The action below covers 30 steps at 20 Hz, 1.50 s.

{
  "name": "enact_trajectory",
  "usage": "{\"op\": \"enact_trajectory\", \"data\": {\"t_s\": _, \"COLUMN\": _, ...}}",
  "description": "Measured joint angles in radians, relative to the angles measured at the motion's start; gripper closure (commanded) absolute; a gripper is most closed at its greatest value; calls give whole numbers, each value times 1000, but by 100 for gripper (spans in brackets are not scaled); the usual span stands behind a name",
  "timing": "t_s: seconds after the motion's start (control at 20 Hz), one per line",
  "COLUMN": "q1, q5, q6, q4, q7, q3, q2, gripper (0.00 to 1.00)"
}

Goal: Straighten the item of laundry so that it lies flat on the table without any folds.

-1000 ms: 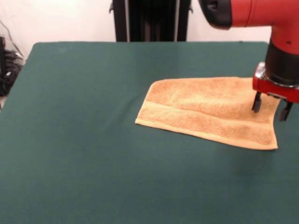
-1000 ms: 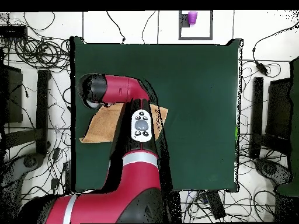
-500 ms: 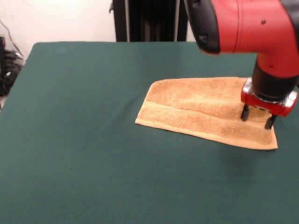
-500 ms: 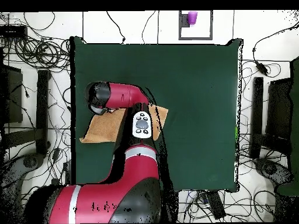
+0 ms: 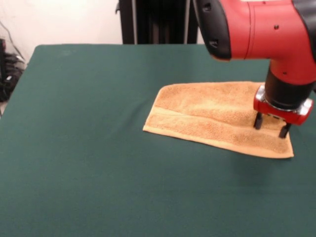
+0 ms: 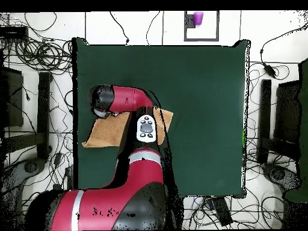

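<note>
While towel [image 5: 217, 118] sits folded double at table's [image 5: 89, 148] right side, flattening not done; near flap unopened. Gripper [image 5: 270, 127] over near-right corner, fingers [image 5: 257, 121] spread, tips on or just above cloth, hard to tell. Left: pinch, unfold

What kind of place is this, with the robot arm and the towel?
Probably a robotics lab: cables sprawl over the floor around a green table, and the end effector works a towel.
</note>
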<state>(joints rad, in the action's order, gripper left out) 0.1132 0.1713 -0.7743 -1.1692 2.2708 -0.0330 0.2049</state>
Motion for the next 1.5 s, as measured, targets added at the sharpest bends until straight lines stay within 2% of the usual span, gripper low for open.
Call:
{"op": "enact_trajectory", "data": {"t_s": 0.75, "q1": -1, "q5": 0, "q6": 25, "q4": -19, "q7": 0, "q3": 2, "q2": 9, "gripper": 0}}
{"op": "enact_trajectory", "data": {"t_s": 1.5, "q1": -6, "q5": -1, "q6": 68, "q4": -91, "q7": 0, "q3": 5, "q2": 69, "gripper": 0}}
